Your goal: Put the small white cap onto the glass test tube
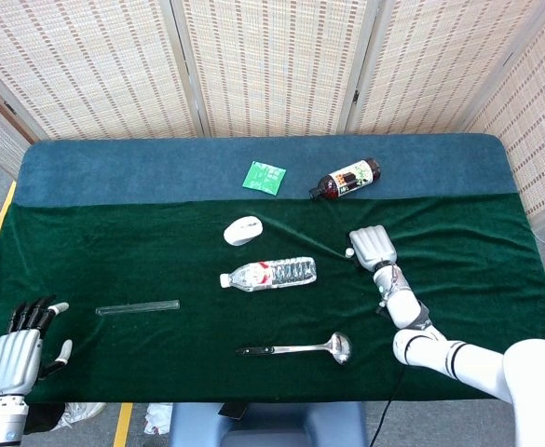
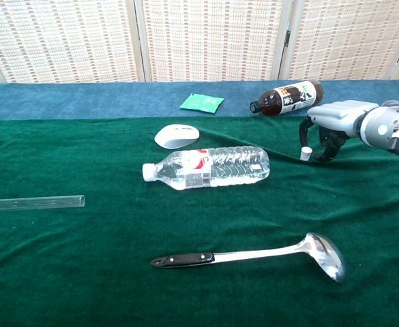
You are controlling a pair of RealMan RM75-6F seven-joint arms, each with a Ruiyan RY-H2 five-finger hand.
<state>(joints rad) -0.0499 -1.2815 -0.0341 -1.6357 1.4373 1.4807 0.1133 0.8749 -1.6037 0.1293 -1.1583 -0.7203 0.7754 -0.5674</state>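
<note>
The cap [image 2: 306,152] stands on the green cloth [image 2: 117,272], apparently framed, not gripped, by the right hand's [image 2: 330,122] downcurled fingers. The tube [image 1: 138,306] lies far left; the left hand [image 1: 18,358] is spread, empty.

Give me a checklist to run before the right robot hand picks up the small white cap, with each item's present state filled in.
1. Small white cap in sight on the green cloth: ok.
2. Right robot hand set at the cap, fingers arched down beside it: ok.
3. Cap already pinched: cannot tell; the fingers sit close, but contact does not show.
4. Dark bottle lies behind the hand, apart from the cap: ok.
5. Glass test tube lies flat on the cloth, nothing on it: ok.
6. Left robot hand ready at the tube: not ok; it is open at the table's near left corner, apart from the tube.
</note>
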